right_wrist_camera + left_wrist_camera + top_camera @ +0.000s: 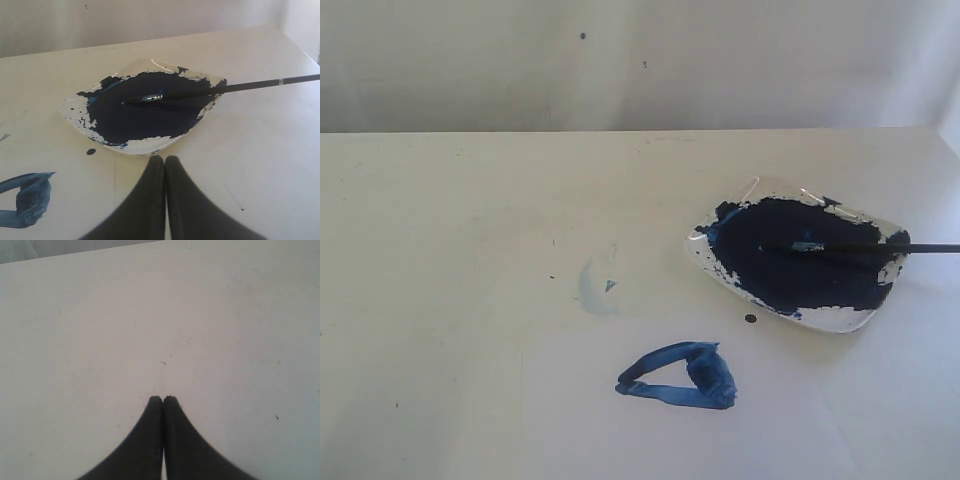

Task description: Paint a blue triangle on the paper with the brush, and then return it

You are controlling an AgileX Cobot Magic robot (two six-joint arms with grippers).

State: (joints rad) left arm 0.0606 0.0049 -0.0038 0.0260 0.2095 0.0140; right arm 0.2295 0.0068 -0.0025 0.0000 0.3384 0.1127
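Though near the dish, right claw clenched, empty, clear of the brush; left claw likewise clenched.

A cream table filled most of the exterior view, its far edge running straight across beneath a plain off-white wall. Two small dark specks marked the wall. The tabletop was matte and lightly dotted with tiny dark flecks. The light was soft and even, brighter toward the right, where wall and table corner washed out to near white.
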